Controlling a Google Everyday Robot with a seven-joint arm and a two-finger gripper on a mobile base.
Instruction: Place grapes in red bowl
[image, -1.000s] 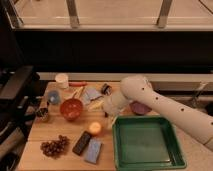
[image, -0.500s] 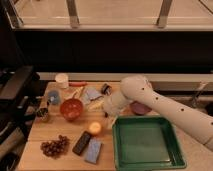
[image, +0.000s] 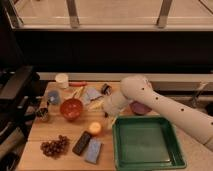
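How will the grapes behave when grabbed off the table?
Likely floppy: the grapes are a loose cluster of small round berries, so the bunch may sag or shed some. Probably soft, so a hard squeeze could crush them. Stray berries could roll on the flat table. The end effector hangs open by the green tray, apart from them.

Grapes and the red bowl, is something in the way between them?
No. Only bare wooden tabletop lies between the dark purple bunch of grapes and the round orange-red bowl. The gripper hangs right of that bowl, with a small round orange object between it and the grapes.
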